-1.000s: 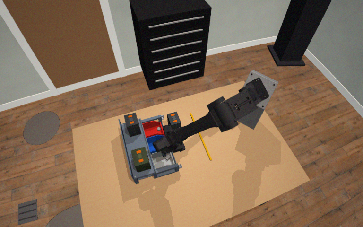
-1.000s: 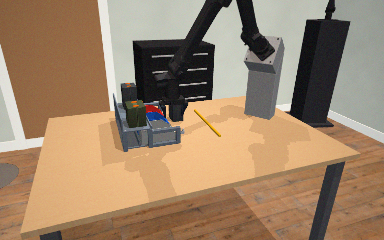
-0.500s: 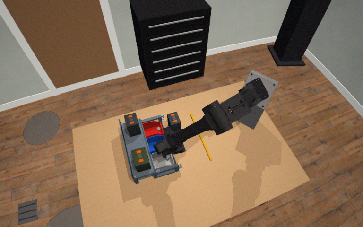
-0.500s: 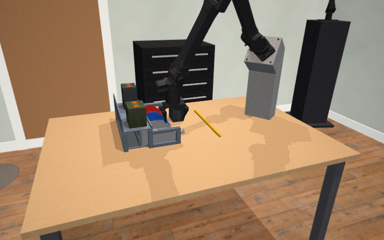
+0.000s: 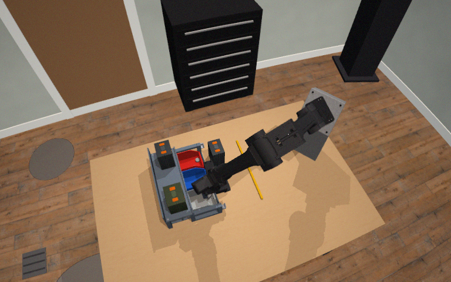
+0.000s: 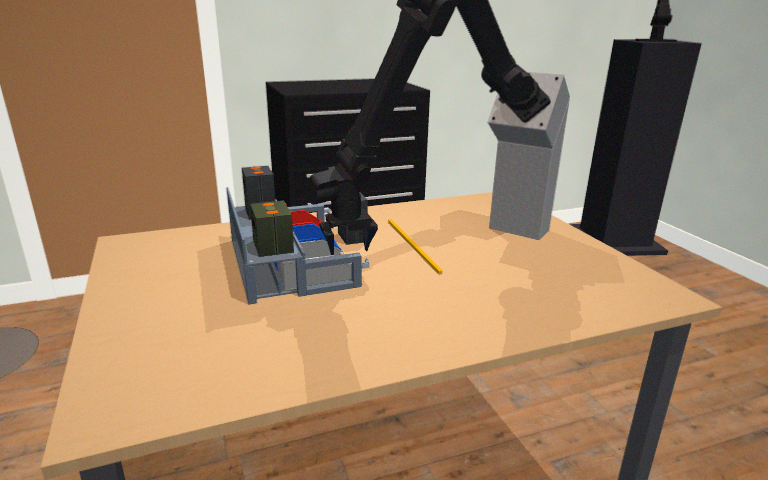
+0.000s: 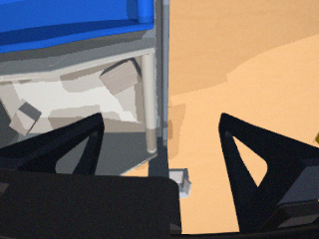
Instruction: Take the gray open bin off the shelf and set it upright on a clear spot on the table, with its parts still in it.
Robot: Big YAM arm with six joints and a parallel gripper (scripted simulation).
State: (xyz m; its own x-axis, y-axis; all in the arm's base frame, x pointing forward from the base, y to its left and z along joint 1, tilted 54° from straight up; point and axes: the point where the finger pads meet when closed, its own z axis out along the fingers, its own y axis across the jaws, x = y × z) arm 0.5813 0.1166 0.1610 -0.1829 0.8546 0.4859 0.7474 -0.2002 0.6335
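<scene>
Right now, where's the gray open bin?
Top view: the gray open bin sits at the shelf's near end, next to the blue bin, on its side away from the red one.

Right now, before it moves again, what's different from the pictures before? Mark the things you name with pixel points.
The claw (image 5: 216,192) (image 6: 349,249) (image 7: 160,119) came down, closer to the gray bin (image 5: 201,200) (image 6: 328,274) (image 7: 55,97). It is open, and took hold of nothing and let go of nothing. The bins, the boxes and the yellow stick (image 5: 255,184) (image 6: 415,247) (image 7: 317,138) stayed put.
</scene>
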